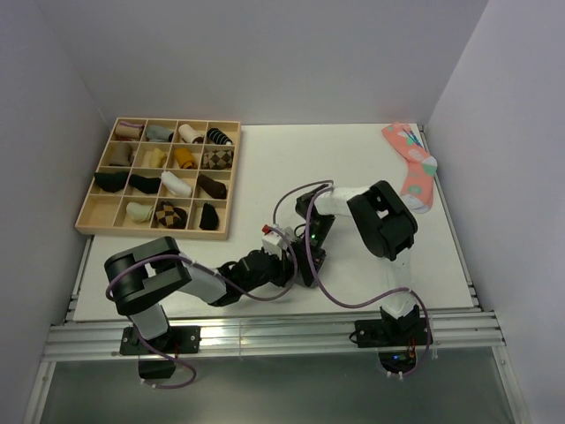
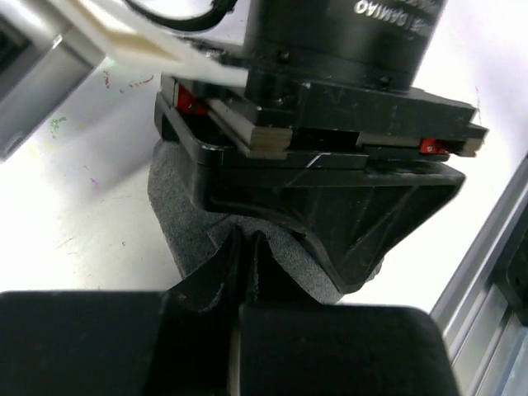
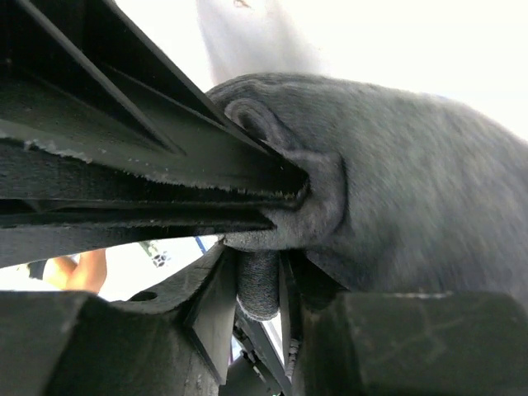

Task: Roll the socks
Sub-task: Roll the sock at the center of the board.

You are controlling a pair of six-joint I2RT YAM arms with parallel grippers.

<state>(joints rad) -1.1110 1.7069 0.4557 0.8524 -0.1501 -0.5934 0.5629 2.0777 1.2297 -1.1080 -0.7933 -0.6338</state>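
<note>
The dark charcoal-grey socks [image 3: 412,181] lie bunched on the white table near its front middle. In the top view they are almost hidden under the two grippers. My left gripper [image 2: 246,239] is shut on a fold of the grey knit [image 2: 186,223]; in the top view it [image 1: 284,265] reaches in from the left. My right gripper [image 3: 260,280] is opening around a rolled fold of the same socks, and in the top view it [image 1: 309,254] points down right beside the left one. The left fingers [image 3: 165,165] press into the sock at upper left of the right wrist view.
A wooden compartment tray [image 1: 84,221] with several sock rolls stands at the back left. A salmon-pink dotted sock [image 1: 410,163] lies at the back right by the wall. The aluminium rail [image 1: 265,331] runs along the table's near edge.
</note>
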